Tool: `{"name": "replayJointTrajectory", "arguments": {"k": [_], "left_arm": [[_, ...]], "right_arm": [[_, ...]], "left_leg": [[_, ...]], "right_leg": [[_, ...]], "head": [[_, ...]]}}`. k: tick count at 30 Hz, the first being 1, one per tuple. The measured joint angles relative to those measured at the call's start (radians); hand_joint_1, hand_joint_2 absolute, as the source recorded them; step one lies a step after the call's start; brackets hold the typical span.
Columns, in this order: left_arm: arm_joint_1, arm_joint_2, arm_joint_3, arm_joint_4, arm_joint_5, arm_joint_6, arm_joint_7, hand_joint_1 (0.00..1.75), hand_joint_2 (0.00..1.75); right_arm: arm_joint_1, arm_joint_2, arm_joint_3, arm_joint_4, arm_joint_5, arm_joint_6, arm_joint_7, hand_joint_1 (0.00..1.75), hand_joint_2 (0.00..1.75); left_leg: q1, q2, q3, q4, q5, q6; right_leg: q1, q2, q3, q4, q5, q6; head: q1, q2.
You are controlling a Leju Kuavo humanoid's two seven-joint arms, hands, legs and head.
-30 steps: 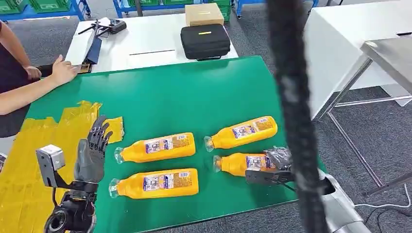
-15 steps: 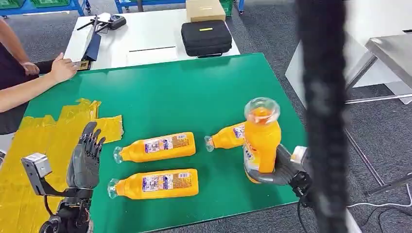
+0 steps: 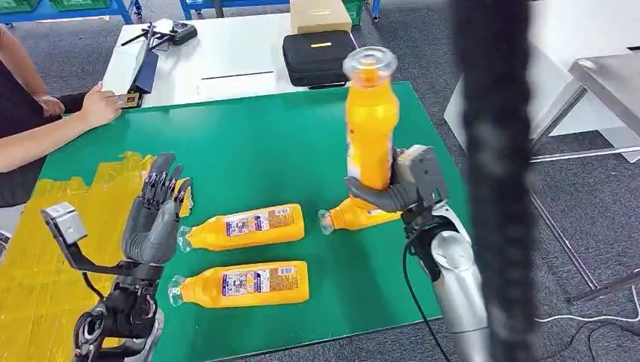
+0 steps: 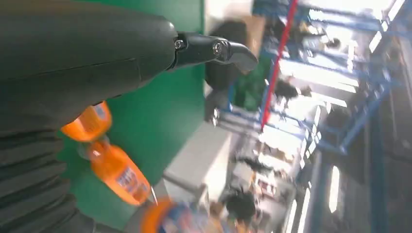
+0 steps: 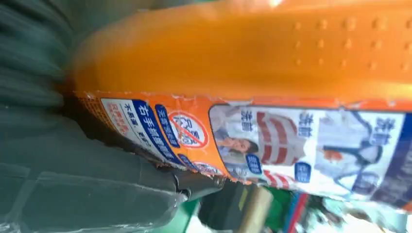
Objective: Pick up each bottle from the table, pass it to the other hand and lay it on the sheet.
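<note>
The right hand (image 3: 385, 194) now carries its bottle (image 3: 370, 113) well clear of the desk (image 3: 302, 143), higher than half a second ago and a second after that bottle lay flat near the desk's 4 o'clock corner. The bottle stands upright, cap end up, with the fingers wrapped around its lower body; the right wrist view shows its label (image 5: 272, 141) pressed close against the palm. The pick-up step looks done, and the handover is judged to come next.

The left hand (image 3: 155, 215) has risen a little at about 8 o'clock, palm turned inward, fingers spread and holding nothing, as if waiting to receive. It stays well apart from the raised bottle.

Three more bottles lie on the green surface: two side by side (image 3: 241, 228) (image 3: 240, 284) near the left hand, and one (image 3: 343, 217) partly hidden behind the right hand. The yellow sheet (image 3: 45, 249) at 9 o'clock holds no bottle yet.
</note>
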Motion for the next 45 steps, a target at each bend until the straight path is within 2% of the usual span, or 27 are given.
{"name": "replayJointTrajectory", "arguments": {"k": [8,12,14,16,22,28,34,37,45], "left_arm": [[-0.008,0.001,-0.004,0.003,0.003,-0.001,0.0,0.0,1.75],[-0.084,0.011,-0.08,0.047,0.069,-0.042,0.024,0.0,1.75],[-0.115,0.014,-0.121,0.059,-0.042,0.047,0.025,0.0,1.75],[-0.121,0.015,-0.129,0.059,-0.047,0.055,0.026,0.0,1.75],[-0.121,0.017,-0.131,0.059,0.062,0.044,0.046,0.0,1.75],[-0.133,0.015,-0.135,0.065,0.134,0.056,0.076,0.0,1.75],[-0.156,0.011,-0.155,0.086,0.091,0.154,0.093,0.0,1.75],[-0.162,0.011,-0.17,0.092,0.032,0.212,0.101,0.0,1.75],[-0.167,0.012,-0.191,0.106,0.016,0.229,0.107,0.0,1.75]], "right_arm": [[-0.007,0.007,0.008,0.012,0.004,-0.002,0.002,1.75,1.75],[-0.083,0.104,0.134,0.153,0.144,-0.002,0.049,1.75,1.75],[-0.097,0.132,0.194,0.176,0.133,0.033,0.092,1.75,1.75],[-0.1,0.134,0.201,0.183,0.133,0.032,0.092,1.75,1.75],[-0.119,0.139,0.268,0.202,0.309,-0.014,0.082,1.75,1.75],[-0.139,0.164,0.333,0.233,0.364,-0.018,0.076,1.75,1.75],[-0.176,0.2,0.423,0.278,0.481,-0.035,0.082,1.75,1.75],[-0.195,0.209,0.458,0.295,0.498,-0.037,0.108,1.75,1.75],[-0.222,0.22,0.492,0.321,0.498,-0.037,0.123,1.75,1.75]], "left_leg": [[0.0,0.0,0.0,0.0,0.0,0.0],[0.0,-0.001,-0.004,0.0,0.0,0.0],[0.0,-0.002,-0.005,0.0,0.0,0.0],[0.0,-0.002,-0.005,0.0,0.0,0.0],[0.0,-0.002,-0.005,0.0,0.0,0.0],[0.0,-0.001,-0.006,0.0,0.001,-0.001],[0.0,-0.002,-0.006,0.0,0.001,0.0],[0.0,-0.002,-0.006,0.0,0.001,0.0],[0.0,-0.002,-0.006,0.0,0.001,0.0]], "right_leg": [[0.0,0.0,0.0,0.0,0.0,0.0],[0.0,-0.001,-0.004,0.001,0.0,0.0],[0.0,-0.002,-0.005,0.001,0.0,0.0],[0.0,-0.002,-0.005,0.001,0.0,0.0],[0.0,-0.002,-0.005,0.001,0.0,0.0],[0.0,-0.002,-0.006,0.001,0.0,0.0],[0.0,-0.002,-0.006,0.001,0.0,0.0],[0.0,-0.002,-0.005,0.001,0.0,0.0],[0.0,-0.002,-0.006,0.001,0.0,0.0]], "head": [[0.0,0.0],[0.0,0.0],[0.0,0.0],[0.0,0.0],[0.0,0.0],[0.0,0.0],[0.0,0.0],[0.0,0.0],[0.0,0.0]]}}
